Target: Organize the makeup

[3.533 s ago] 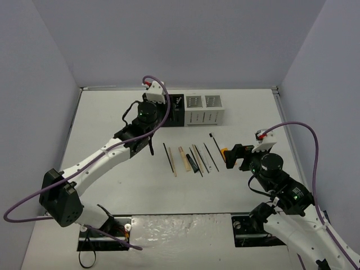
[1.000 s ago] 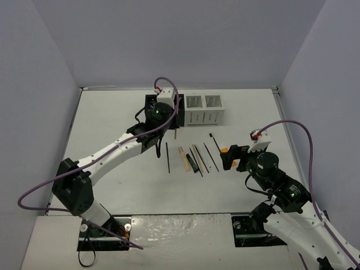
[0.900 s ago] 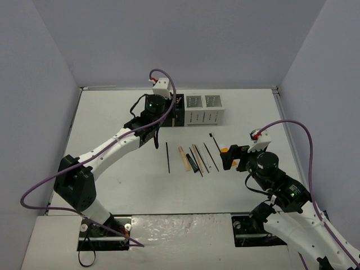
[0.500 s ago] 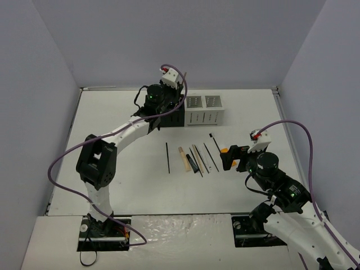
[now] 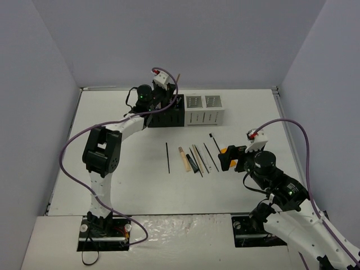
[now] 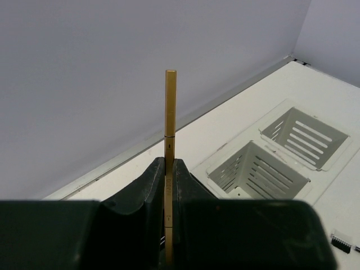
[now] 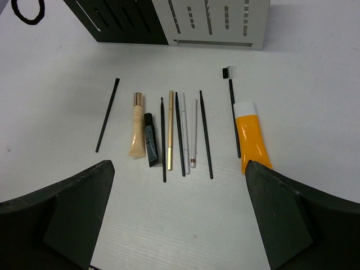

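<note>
The white desk (image 5: pixel 124 180) carried a black box (image 7: pixel 121 19), a white box (image 7: pixel 219 19), and a makeup row (image 7: pixel 170 129) ending at an orange tube (image 7: pixel 251 140).

Right gripper (image 7: pixel 179 194) gaping wide, makeup (image 7: pixel 170 129) lying in a row on table (image 7: pixel 315 84), orange tube (image 7: pixel 251 140) rightmost, slotted boxes (image 7: pixel 225 17) standing behind

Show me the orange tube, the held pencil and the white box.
orange tube (image 7: pixel 252 140), right wrist view, mid body.
held pencil (image 6: pixel 170 112), left wrist view, upper shaft.
white box (image 5: pixel 205 117), top view, front wall.
</note>
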Tool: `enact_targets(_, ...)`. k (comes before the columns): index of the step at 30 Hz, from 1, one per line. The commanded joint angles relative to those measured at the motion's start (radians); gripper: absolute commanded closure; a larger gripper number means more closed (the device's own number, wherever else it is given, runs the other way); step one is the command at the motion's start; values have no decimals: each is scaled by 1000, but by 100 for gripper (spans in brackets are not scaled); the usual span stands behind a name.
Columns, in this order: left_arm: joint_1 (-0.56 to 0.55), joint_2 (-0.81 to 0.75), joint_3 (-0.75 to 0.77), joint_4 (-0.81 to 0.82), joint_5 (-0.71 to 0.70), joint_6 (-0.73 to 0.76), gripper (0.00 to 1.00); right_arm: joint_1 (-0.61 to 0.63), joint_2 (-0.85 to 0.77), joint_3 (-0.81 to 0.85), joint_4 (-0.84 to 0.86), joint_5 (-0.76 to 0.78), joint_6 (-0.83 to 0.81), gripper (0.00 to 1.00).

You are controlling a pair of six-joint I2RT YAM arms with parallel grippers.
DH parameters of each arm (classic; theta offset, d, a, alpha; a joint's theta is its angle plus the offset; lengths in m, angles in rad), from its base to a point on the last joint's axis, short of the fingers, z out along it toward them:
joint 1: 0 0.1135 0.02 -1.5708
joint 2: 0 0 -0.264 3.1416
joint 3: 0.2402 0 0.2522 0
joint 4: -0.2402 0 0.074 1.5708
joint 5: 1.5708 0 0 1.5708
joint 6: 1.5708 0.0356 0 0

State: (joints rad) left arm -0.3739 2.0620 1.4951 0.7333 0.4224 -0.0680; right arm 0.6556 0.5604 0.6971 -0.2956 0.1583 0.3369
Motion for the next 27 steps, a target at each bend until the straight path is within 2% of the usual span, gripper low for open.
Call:
enact_targets(1, 7, -38, 21, 184, 75, -26, 100, 6, 29, 12, 72, -13, -9, 0)
enact_targets(11, 20, -40, -65, 216, 79, -48, 86, 4, 103, 24, 70, -52, -8, 0)
enact_targets(21, 33, -140, -136, 208, 64, -70, 84, 6, 207, 38, 72, -105, 11, 0)
enact_targets(23, 37, -199, -163, 181, 39, -85, 79, 4, 266, 54, 70, -120, 10, 0)
enact_targets(25, 38, -270, -189, 129, -1, -93, 68, 4, 315, 70, 70, -126, 12, 1)
enact_targets(27, 39, -381, -202, 9, -58, -95, 55, 4, 370, 77, 71, -122, 14, 4)
